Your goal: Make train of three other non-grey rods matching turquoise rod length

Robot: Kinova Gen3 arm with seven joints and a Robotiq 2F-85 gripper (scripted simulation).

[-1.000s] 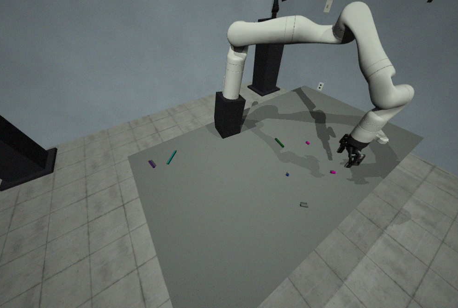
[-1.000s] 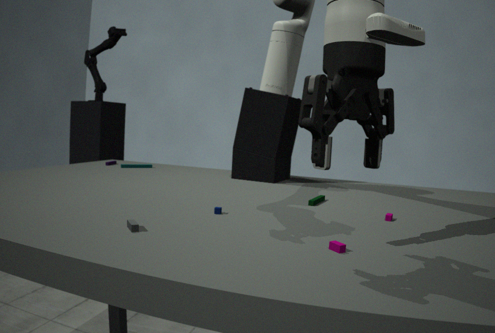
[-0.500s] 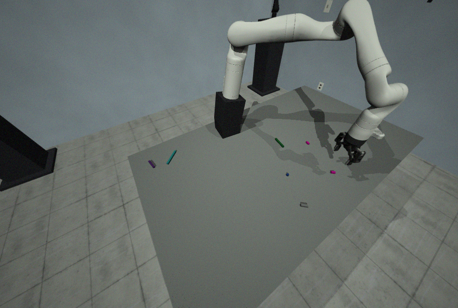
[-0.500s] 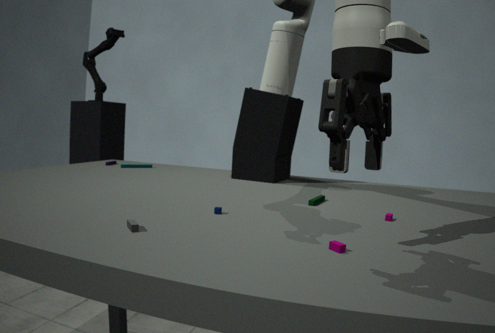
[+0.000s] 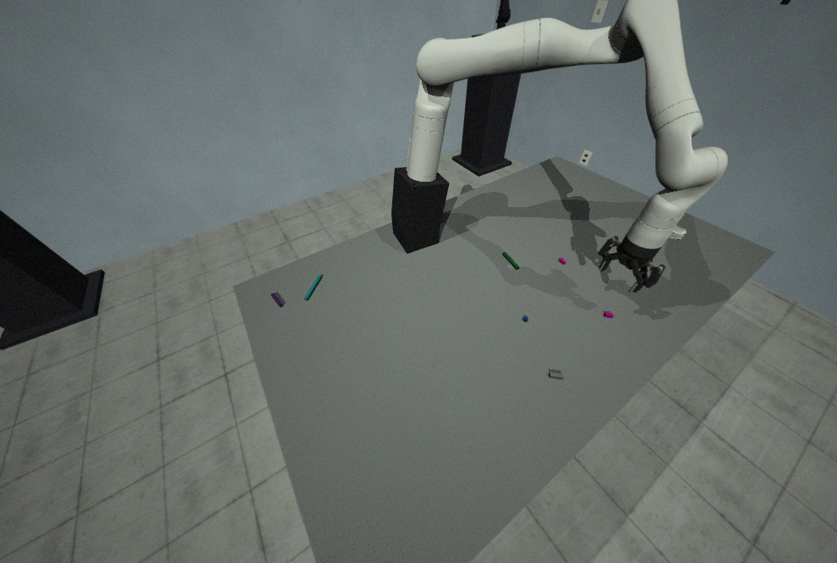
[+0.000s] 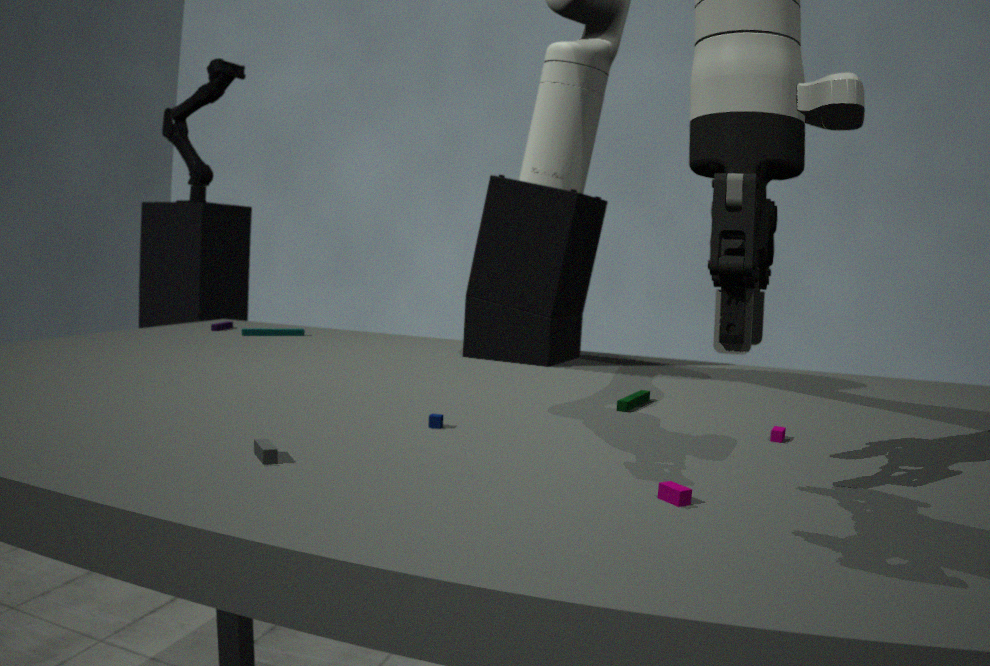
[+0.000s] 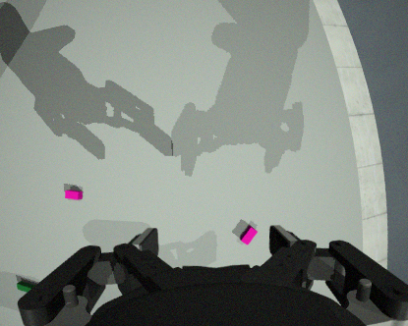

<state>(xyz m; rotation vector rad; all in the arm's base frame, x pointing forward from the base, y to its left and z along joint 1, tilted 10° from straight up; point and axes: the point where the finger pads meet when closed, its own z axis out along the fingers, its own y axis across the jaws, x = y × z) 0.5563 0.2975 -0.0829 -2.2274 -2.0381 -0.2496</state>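
My gripper is open and empty, high above the table. One magenta rod lies below it, seen between the fingers in the wrist view, nearer the right finger and turned at an angle. The other magenta rod lies farther back. A green rod lies nearby, partly hidden in the wrist view. The turquoise rod lies at the far left. No rods touch end to end.
A purple rod lies beside the turquoise one. A small blue rod lies mid-table. A grey rod lies toward the front edge. The black arm base stands at the table's back.
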